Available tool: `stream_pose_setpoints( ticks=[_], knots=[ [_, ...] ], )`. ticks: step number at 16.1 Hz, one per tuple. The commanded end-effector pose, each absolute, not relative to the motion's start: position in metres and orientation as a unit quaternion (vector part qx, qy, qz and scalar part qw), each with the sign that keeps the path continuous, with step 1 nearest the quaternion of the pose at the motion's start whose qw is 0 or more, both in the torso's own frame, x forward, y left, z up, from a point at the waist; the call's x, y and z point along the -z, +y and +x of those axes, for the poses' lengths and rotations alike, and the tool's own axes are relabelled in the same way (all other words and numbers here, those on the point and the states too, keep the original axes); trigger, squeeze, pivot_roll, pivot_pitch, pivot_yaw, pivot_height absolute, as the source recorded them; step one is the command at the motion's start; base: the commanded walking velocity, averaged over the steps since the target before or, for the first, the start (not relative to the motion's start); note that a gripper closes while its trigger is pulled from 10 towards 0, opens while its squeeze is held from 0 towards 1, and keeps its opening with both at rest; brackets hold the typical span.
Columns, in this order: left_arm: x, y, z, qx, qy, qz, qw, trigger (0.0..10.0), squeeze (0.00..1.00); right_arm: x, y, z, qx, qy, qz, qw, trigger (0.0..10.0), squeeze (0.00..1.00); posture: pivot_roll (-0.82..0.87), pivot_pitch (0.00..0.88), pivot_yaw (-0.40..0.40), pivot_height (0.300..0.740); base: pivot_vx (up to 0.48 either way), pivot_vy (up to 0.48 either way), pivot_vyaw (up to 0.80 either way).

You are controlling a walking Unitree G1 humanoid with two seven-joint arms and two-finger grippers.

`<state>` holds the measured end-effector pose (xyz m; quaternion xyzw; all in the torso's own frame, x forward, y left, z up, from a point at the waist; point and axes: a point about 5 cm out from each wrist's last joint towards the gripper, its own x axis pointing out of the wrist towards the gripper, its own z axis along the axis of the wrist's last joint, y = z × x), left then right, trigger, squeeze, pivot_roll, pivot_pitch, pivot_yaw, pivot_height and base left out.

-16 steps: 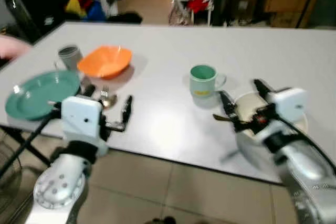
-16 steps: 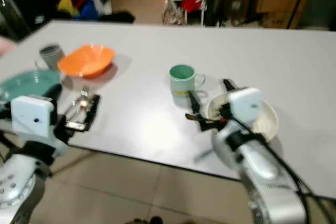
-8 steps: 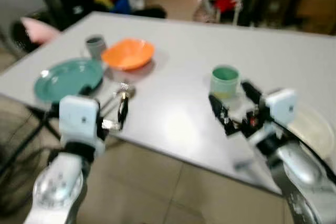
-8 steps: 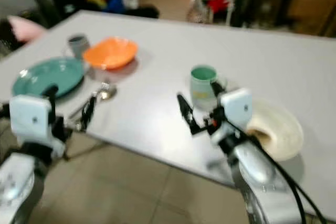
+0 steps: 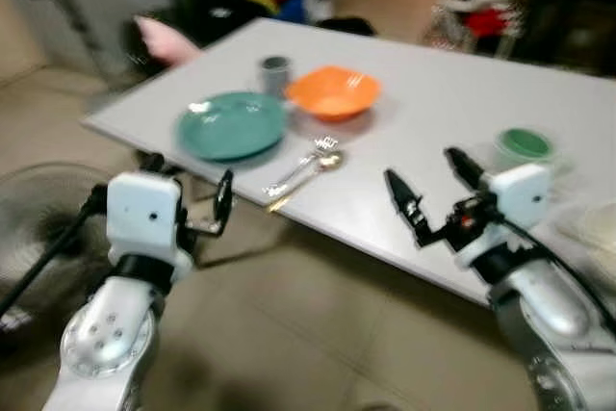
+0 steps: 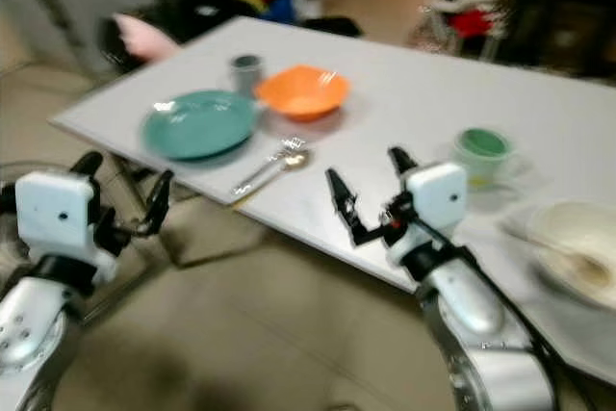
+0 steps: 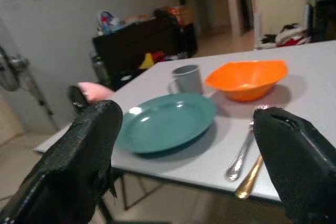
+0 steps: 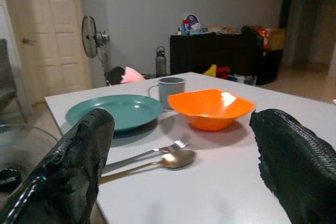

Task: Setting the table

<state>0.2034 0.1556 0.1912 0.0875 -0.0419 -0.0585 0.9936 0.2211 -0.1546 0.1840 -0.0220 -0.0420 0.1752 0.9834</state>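
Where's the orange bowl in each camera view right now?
Left eye: orange bowl, upper middle.
Right eye, upper middle.
Left wrist, upper right.
Right wrist, centre.
Shared landmark: the grey cup standing between it and the green plate.

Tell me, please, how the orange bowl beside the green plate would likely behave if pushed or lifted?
The orange bowl looks like thin plastic, so probably light and unbreakable. Its glossy surface could slip between tool fingers. It sits on a narrow base under flared walls, so a push at the rim may tip it, not slide it.
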Motion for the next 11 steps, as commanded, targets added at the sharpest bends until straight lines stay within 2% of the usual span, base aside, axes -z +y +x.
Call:
stream_pose_setpoints(
  ticks=[1, 6, 11],
  knots=[
    [-0.192, 0.162, 0.201, 0.046, -0.04, 0.099, 0.993, 10.0, 1.0, -0.185, -0.151, 0.223, -0.182, -0.047, -0.014, 0.982, 10.0, 1.0, -0.11, 0.0, 0.108, 0.74, 0.0, 0.401, 0.0],
    [-0.191, 0.165, 0.198, 0.036, -0.033, 0.096, 0.994, 10.0, 1.0, -0.182, -0.143, 0.224, -0.209, -0.041, -0.002, 0.977, 10.0, 1.0, -0.09, 0.0, 0.101, 0.74, 0.0, 0.401, 0.0],
    [-0.191, 0.163, 0.196, 0.025, -0.031, 0.093, 0.995, 10.0, 1.0, -0.176, -0.141, 0.227, -0.243, -0.028, -0.002, 0.97, 10.0, 1.0, -0.06, 0.0, 0.081, 0.74, 0.0, 0.402, 0.8]
  ],
)
